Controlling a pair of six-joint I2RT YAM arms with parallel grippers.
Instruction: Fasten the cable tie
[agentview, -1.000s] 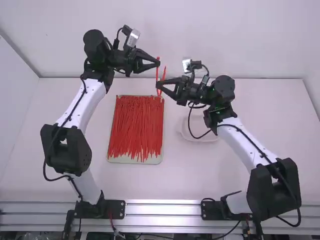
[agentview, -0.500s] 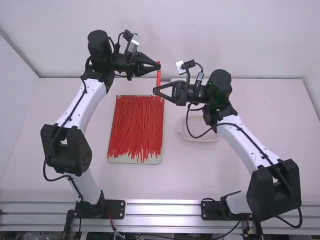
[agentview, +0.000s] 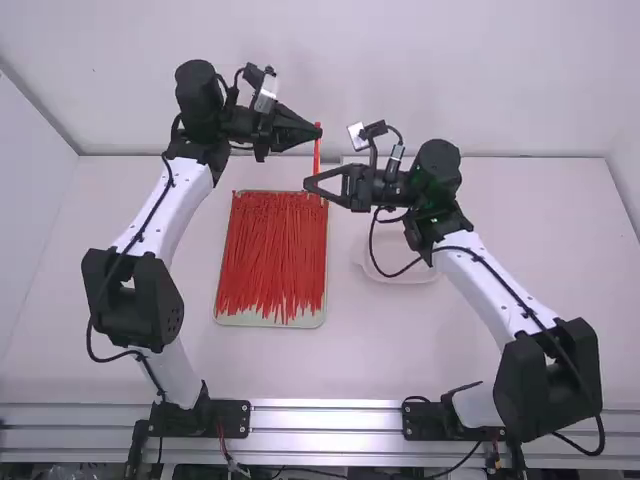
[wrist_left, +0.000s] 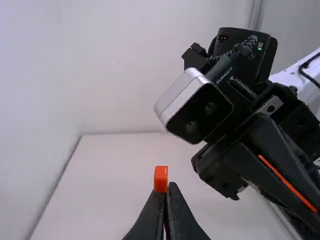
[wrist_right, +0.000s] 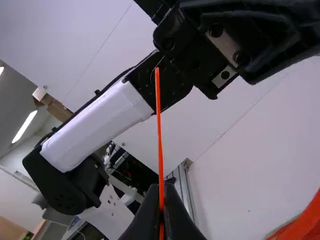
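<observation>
Left jaws clench the tie (agentview: 315, 150) at its head, right jaws grip its tail. It stands upright at the pile's (agentview: 272, 255) 1 o'clock. If bent round, the thin tail may slip free.

The cable tie (agentview: 316, 152) is smooth orange-red plastic with a slight sheen. The left end effector (agentview: 314, 128) and the right end effector (agentview: 308, 180) gripping it have matt black fingers, plastic by the look. The heap of spare ties (agentview: 272, 255) is the same glossy red plastic, on a pale, dull board (agentview: 270, 320). The counter (agentview: 560, 220) is matt white and smooth. The dish (agentview: 400, 272) is clear plastic. The arm links (agentview: 165, 215) are glossy white. The rail (agentview: 330, 412) along the counter's near edge is brushed metal.
</observation>
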